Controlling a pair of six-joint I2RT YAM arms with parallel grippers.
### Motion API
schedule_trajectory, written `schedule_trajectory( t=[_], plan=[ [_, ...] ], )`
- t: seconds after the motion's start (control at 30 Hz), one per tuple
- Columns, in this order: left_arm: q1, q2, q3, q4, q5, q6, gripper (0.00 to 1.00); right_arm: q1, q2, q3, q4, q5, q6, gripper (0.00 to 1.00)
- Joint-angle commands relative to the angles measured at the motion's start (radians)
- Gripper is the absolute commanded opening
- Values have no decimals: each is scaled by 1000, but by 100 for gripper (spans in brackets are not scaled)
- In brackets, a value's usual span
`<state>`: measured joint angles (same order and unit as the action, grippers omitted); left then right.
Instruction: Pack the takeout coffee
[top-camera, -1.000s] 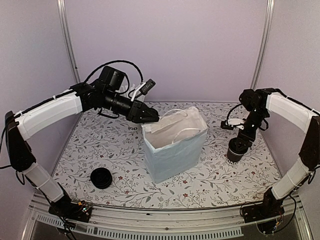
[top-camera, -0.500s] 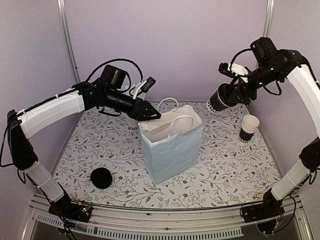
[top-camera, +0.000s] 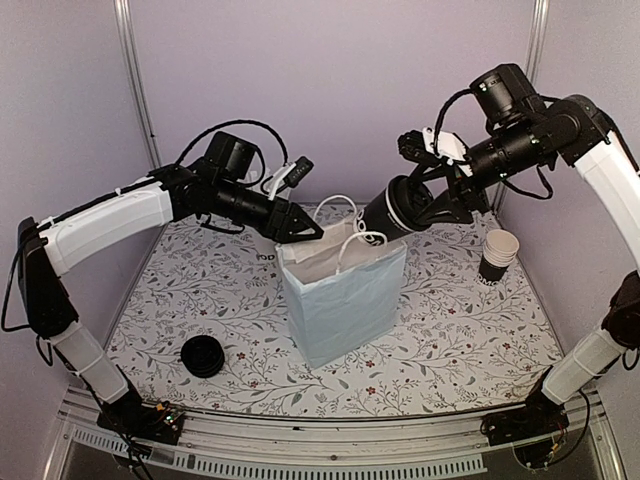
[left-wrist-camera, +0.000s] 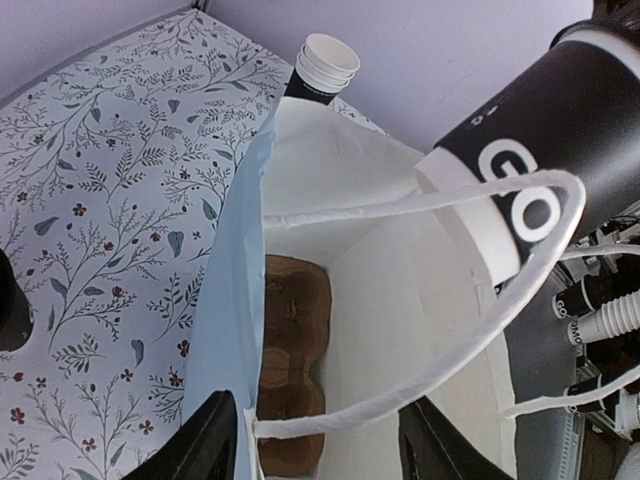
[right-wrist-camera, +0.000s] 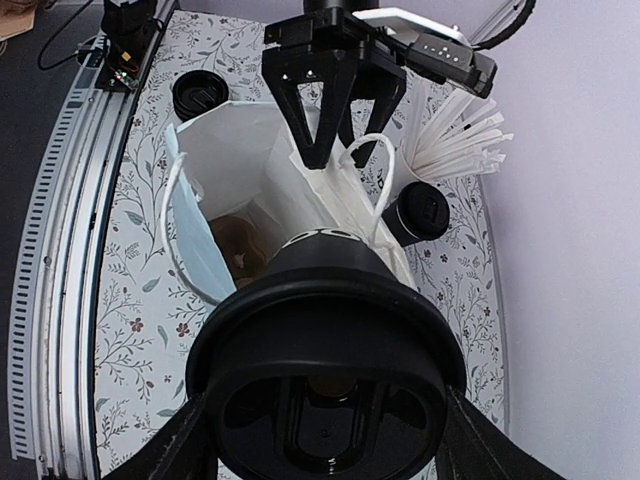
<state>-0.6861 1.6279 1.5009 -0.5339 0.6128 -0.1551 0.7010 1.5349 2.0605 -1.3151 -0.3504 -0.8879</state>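
**A:** The right gripper (top-camera: 432, 200) was clamped on the takeout coffee (top-camera: 395, 210), the cup tilted with its base at the mouth of the paper bag (top-camera: 345, 300)!

**B:** The left gripper (top-camera: 308, 232) had its jaws spread astride the bag's far rim.

**A:** One white handle (left-wrist-camera: 480, 200) looped right across the cup.

**B:** Inside, a brown cardboard tray (left-wrist-camera: 290, 370) lay on the bottom. The cup stack (top-camera: 497, 255) stood to the right on the counter (top-camera: 440, 330), with loose lids (top-camera: 203, 355) front-left.

**A:** Half a second earlier that coffee had hung farther right, out by the back wall!
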Motion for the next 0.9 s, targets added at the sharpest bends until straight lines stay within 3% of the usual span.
schedule_trajectory(
  t=[0.0,0.3,0.4,0.57,0.73,0.87],
  plan=[
    [-14,-12,24,36,15,-15,57,34,13,-57,3,3,-15,40],
    [-37,-102,115,24,-65,-32,70,115,-49,-163,-46,52,-46,38],
    [-10,-131,75,77,-133,-38,76,152,-99,-232,-46,114,-77,37],
    [49,-72,-73,208,-151,-97,75,240,-187,-424,11,257,-112,36],
    [38,1,-208,399,-46,-170,67,306,-247,-539,88,344,-141,35],
    [-4,41,-255,455,-57,-168,65,327,-268,-579,143,397,-155,34]
  ],
)
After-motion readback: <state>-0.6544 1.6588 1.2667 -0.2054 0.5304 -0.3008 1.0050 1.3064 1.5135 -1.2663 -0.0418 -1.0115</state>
